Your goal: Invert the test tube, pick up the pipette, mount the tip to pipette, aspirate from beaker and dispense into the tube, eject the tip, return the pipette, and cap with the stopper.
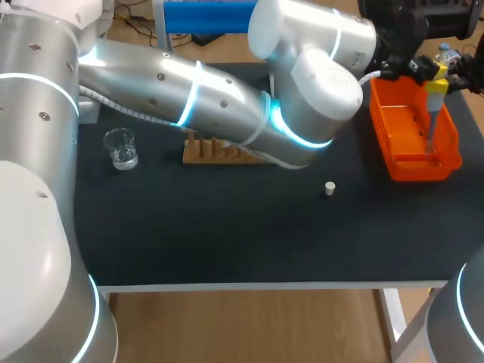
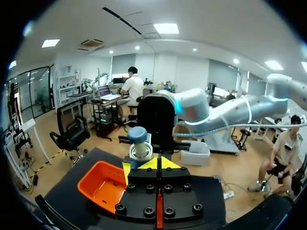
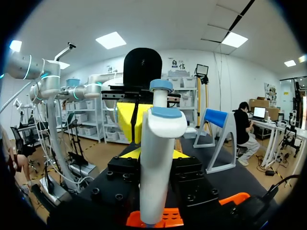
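My right gripper point(image 3: 156, 154) is shut on the white pipette point(image 3: 156, 167), holding it upright over the orange bin point(image 1: 414, 162). In the head view the pipette point(image 1: 433, 98) hangs with its shaft down inside the bin. My left arm reaches across the table. Its gripper point(image 2: 157, 163) is shut, with its yellow tips beside the pipette, below its blue plunger knob point(image 2: 138, 136). The wooden tube rack point(image 1: 215, 150) stands mid-table, partly hidden by the left arm, so no tube shows. A glass beaker point(image 1: 121, 148) stands at the left. The small white stopper point(image 1: 330, 188) lies on the mat.
The black mat point(image 1: 227, 234) covers the table. The left arm's elbow point(image 1: 310, 106) hangs over the rack and the table's middle. The orange bin sits against the right edge. Bare mat stretches along the front.
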